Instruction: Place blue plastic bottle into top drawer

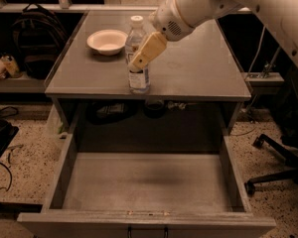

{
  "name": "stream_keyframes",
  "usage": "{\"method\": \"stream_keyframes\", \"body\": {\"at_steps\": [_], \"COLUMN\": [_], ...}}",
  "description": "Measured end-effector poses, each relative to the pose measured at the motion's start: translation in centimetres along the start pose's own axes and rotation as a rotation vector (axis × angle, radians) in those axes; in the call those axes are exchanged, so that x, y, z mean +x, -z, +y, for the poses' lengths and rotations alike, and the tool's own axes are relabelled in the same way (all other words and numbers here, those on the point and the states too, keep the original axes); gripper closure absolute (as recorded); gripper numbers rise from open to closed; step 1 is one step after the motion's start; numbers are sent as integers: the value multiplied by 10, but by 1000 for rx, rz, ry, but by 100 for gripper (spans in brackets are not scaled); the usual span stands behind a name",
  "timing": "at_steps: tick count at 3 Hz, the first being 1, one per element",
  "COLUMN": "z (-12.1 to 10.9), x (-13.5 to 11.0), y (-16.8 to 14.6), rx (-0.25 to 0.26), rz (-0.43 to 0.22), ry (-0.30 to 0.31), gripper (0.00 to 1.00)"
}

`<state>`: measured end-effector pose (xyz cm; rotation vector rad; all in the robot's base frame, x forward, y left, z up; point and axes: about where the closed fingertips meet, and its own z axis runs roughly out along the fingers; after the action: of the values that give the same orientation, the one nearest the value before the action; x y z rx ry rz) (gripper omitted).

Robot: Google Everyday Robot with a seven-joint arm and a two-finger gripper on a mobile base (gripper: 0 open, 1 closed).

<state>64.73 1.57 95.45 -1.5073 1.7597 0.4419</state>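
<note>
The blue plastic bottle (139, 80), clear with a white cap and a white-and-dark label, stands upright near the front edge of the grey tabletop (198, 68). My gripper (139, 63) comes in from the upper right on a white arm. Its tan end lies across the bottle's middle and hides part of the label. The top drawer (149, 182) is pulled fully open below the tabletop, wide, shallow and with nothing in it. Its small dark handle shows at the bottom edge of the view.
A shallow white bowl (107, 40) sits on the tabletop behind and left of the bottle. A dark backpack (37, 29) is at the far left. An office chair base (275, 167) stands on the floor to the right of the drawer.
</note>
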Motion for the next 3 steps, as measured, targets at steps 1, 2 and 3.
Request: {"method": "stream_keyframes", "body": {"at_steps": [1, 2, 3], "z": [2, 5, 5], "x": [-4, -4, -4], "y": [-10, -24, -24], "rx": [-14, -31, -31], "rz": [-11, -21, -21], "ry": [3, 7, 7], "gripper": [0, 19, 43]}}
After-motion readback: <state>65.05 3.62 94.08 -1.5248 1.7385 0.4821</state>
